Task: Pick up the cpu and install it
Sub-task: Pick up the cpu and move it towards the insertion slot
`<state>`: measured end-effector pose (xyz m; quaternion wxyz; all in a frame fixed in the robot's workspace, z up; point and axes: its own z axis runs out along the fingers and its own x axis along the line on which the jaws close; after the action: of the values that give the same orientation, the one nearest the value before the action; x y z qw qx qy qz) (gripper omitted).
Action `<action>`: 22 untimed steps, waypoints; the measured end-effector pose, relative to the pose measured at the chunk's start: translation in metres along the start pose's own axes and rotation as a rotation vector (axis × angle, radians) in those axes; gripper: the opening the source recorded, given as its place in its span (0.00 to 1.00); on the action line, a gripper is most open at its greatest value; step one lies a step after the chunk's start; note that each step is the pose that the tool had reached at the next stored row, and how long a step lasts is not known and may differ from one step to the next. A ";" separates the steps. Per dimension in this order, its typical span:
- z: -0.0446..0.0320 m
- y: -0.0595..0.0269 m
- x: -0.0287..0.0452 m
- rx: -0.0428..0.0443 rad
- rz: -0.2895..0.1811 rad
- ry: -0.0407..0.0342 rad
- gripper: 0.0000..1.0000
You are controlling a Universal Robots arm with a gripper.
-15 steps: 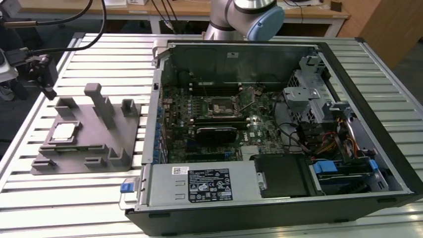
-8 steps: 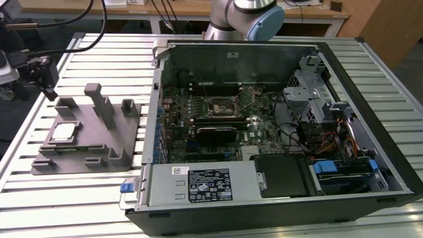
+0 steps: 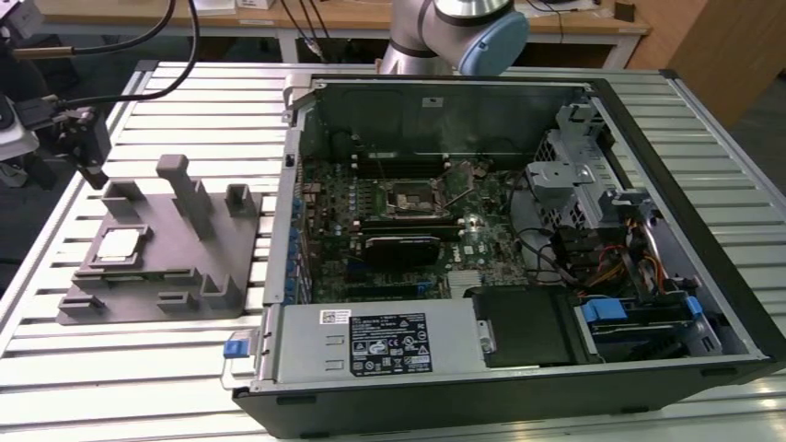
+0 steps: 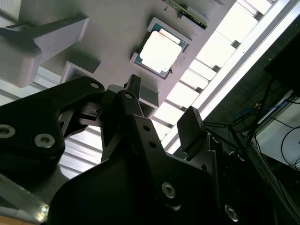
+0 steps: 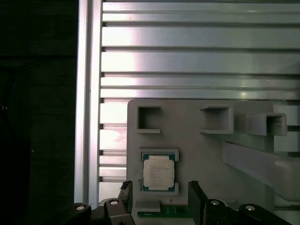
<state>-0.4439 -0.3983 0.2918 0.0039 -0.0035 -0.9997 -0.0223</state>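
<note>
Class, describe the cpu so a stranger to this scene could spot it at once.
Beside the open computer case, at the exterior view's left, a grey fixture with upright blocks lies on the slatted table. The cpu is the small flat square seated in it, the only silvery-white piece among grey blocks.

Robotics lab or electronics workshop: a ribbed silver aluminium desk [image 3: 184,92] carries an open black desktop computer case [image 3: 491,405], its green circuit board [image 3: 485,244] exposed, beside a grey plastic fixture with upright blocks [image 3: 184,276]. A grey and blue robot arm [image 3: 461,32] rises behind; pale wooden benches [image 3: 602,28] with trailing black cables [image 3: 307,23] stand beyond
</note>
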 end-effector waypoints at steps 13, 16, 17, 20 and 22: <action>0.0041 -0.0002 0.0000 0.0000 0.000 -0.0001 0.59; 0.0054 -0.0002 0.0000 0.0000 0.000 -0.0001 0.59; 0.0058 -0.0003 0.0000 0.0000 0.000 0.0000 0.59; 0.0070 -0.0003 -0.0001 0.0000 0.000 0.0000 0.59; 0.0081 -0.0003 -0.0001 -0.0001 0.000 -0.0001 0.59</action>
<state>-0.4439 -0.3982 0.2838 0.0038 -0.0035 -0.9997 -0.0223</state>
